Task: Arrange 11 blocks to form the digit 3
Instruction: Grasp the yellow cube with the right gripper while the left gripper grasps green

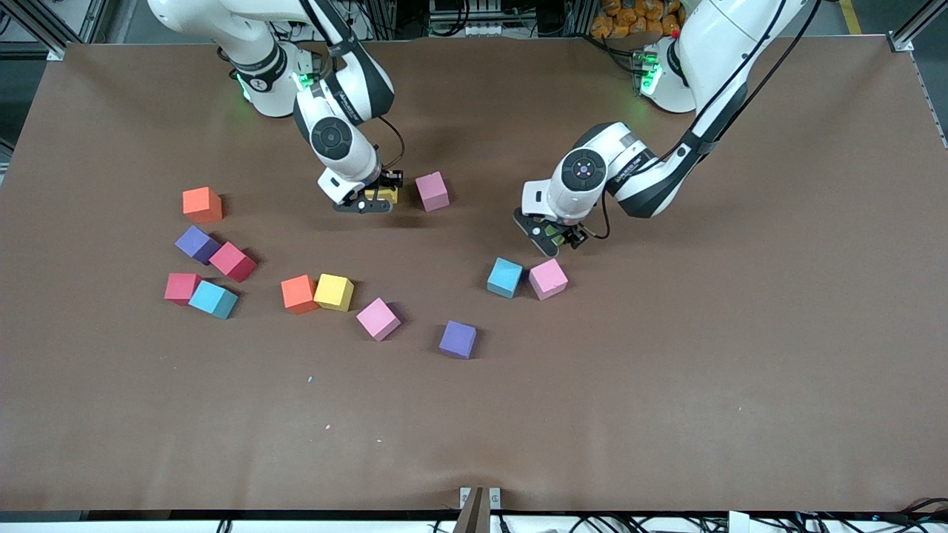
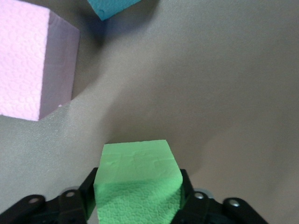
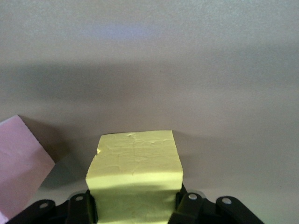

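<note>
My left gripper (image 1: 552,237) is low at the table mid-way along it, closing on a green block (image 2: 138,182) that is between its fingers but not yet gripped. A pink block (image 1: 548,278) and a light blue block (image 1: 505,277) lie just nearer the camera. My right gripper (image 1: 368,201) is shut on a yellow block (image 3: 135,177), also low at the table. Beside it sits another pink block (image 1: 432,191). The remaining blocks lie scattered, and no digit 3 is in view.
Toward the right arm's end lie an orange block (image 1: 202,204), a purple one (image 1: 197,243), two red ones (image 1: 232,261) (image 1: 182,288) and a light blue one (image 1: 213,299). Nearer the middle are orange (image 1: 299,294), yellow (image 1: 334,292), pink (image 1: 378,318) and purple (image 1: 458,339) blocks.
</note>
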